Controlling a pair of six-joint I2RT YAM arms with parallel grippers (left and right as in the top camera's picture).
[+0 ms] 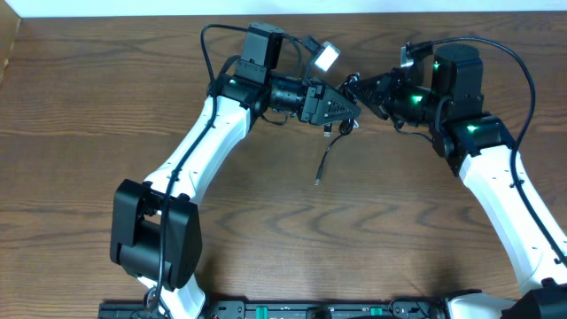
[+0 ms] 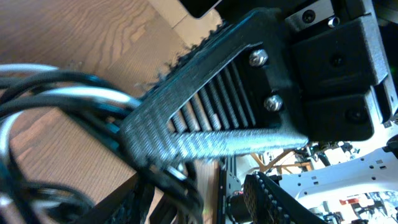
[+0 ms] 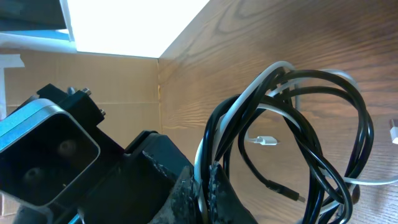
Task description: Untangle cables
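Cables (image 1: 324, 159), one black and one white, hang in a knot between my two hands above the desk (image 1: 266, 230), near the middle of its far edge. One black tail drops from the knot toward the desk's centre.

My right fingers (image 3: 224, 186) are pressed fully together on strands of both, right at the base of the loops. My left fingers (image 2: 205, 124) stand about half apart, and a thick bunch of strands runs in between them, but I judge them not yet clamped on that bunch.

The step in hand, as I read it, is the passing of the knot from my right hand to my left: only my right hand grips it so far and the loops are not yet freed. Next I would close my left fingers on the bunch and let go with my right, and regrip if the black cable (image 3: 214, 124) cinches round the white cable (image 3: 255, 86).

The right wrist view shows the tangle most clearly, with black loops crossing over white and a white plug (image 3: 264, 141) dangling inside them. The overhead view shows only a dark clump, but it alone places both hands over the desk. The left wrist view is mostly finger.
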